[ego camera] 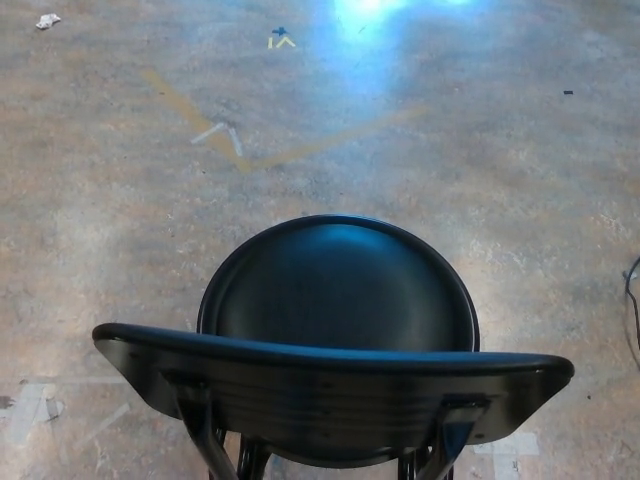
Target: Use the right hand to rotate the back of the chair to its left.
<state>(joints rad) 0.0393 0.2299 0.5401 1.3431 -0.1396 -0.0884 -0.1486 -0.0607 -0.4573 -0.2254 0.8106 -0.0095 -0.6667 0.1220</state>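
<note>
Black chair (340, 300) with its back (330, 385) nearest the camera.

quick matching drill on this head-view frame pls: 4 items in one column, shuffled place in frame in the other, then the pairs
Items:
1. curved black chair backrest
2. round black chair seat
3. crumpled white scrap on the floor
4. thin black cable

Places:
A. right edge of the picture
B. top left corner
C. centre, just beyond the backrest
D. across the bottom, nearest the camera

Pairs: 1-D, 2-C, 3-B, 4-A

Neither robot hand shows in this view.
</note>
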